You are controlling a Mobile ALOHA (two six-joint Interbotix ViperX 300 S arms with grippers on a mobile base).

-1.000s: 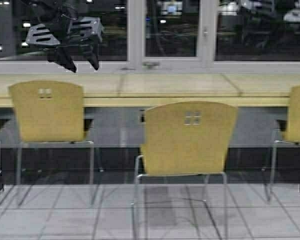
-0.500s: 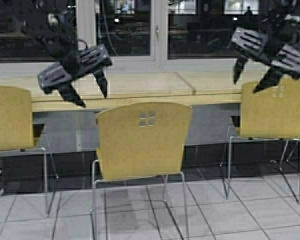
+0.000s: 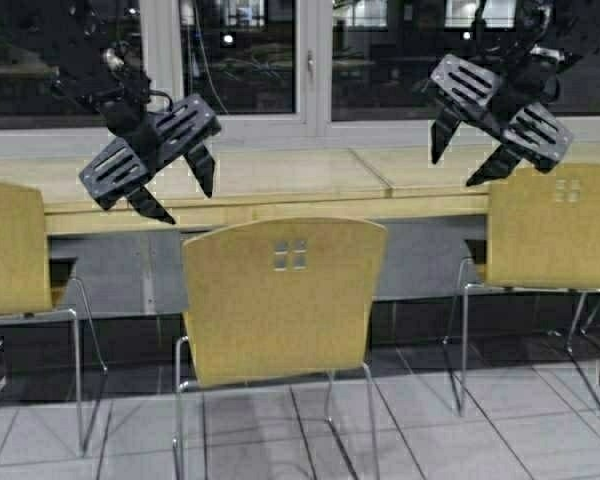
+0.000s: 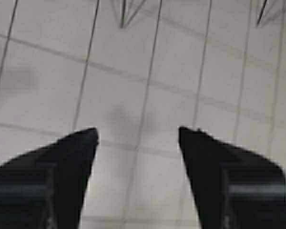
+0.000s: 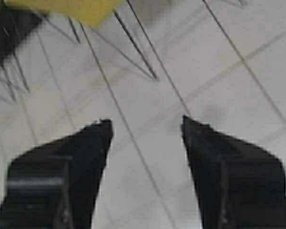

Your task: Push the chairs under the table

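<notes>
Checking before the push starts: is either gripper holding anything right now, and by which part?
Nothing is held. The left gripper and right gripper both hang open in the air above the chairs, with only floor tiles between their fingers.

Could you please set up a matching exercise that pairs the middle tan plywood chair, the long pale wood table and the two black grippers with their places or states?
Things:
1. middle tan-yellow plywood chair
2. long pale wood-laminate table
3. left gripper
4. right gripper

Places or states:
A. open, raised above the rightmost chair's back
B. runs below the dark windows
C. open, raised left of the middle chair
D. nearest, standing on grey tiles

Pairs: 1-D, 2-B, 3-C, 4-A
</notes>
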